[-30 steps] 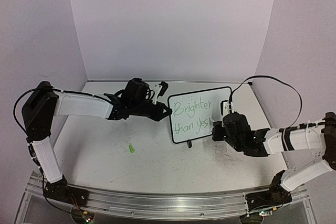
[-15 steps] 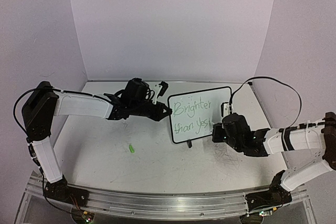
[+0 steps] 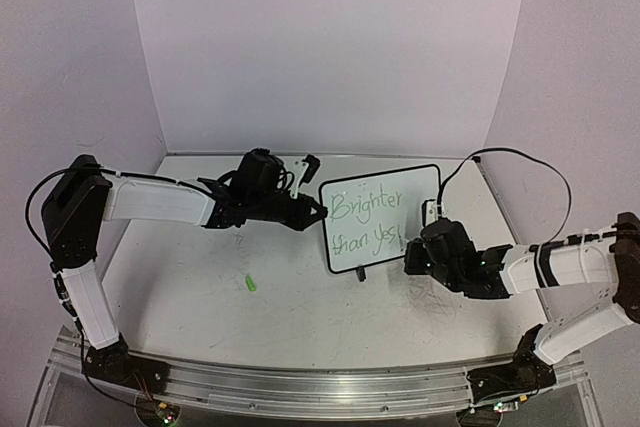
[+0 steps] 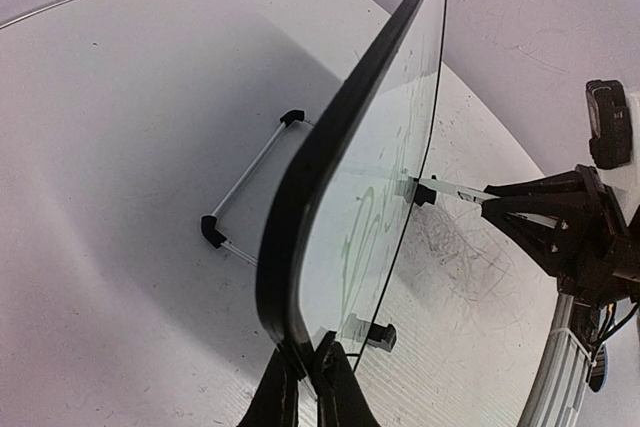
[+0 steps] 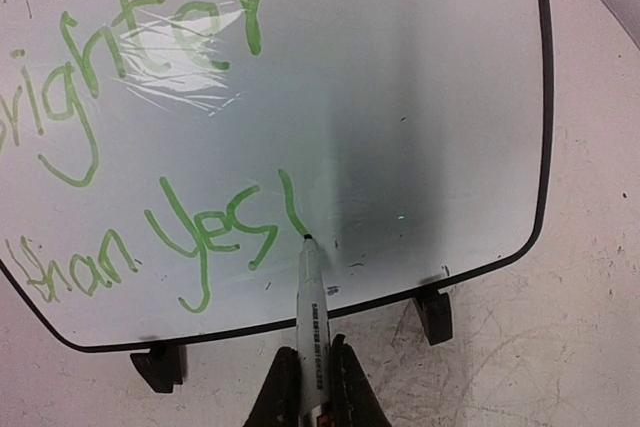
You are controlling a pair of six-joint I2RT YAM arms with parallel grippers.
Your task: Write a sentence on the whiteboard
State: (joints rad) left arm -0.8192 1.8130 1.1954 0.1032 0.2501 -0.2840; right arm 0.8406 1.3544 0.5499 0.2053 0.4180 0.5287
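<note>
Since a second ago, the right arm's wrist has dipped slightly toward the near edge of the desk, and a short new green stroke follows the last written word; the left arm and the board have not shifted. Nearest the viewer, a silver aluminium rail (image 3: 300,387) runs along the near edge and carries both arm bases. On the scuffed white desk (image 3: 180,317), left of centre, lies a small bright green piece (image 3: 250,284), too small to identify. Toward the right edge, the right gripper (image 5: 313,375) has its black fingers clamped on a slim white marker pen (image 5: 311,297). The pen's dark tip meets the board face at the foot of the new stroke. Next comes the small rectangular whiteboard with a thin black frame and rounded corners (image 5: 430,97). It stands upright on little black feet (image 5: 435,315), right of the desk's centre and closer to the far edge than the near one. Its thin light-green cursive sentence (image 5: 205,237) fills two lines, reading "Brighter" above "than Yes", with the fresh stroke just after. The right part of the board face is bare. From the left, the left gripper (image 4: 308,379) pinches the black frame at the board's left edge, fingers drawn tight on either side of it. Behind the board, a thin wire stand with black end caps (image 4: 250,182) rests on the desk. Pale lilac walls (image 3: 330,47) rise beyond the far edge.
</note>
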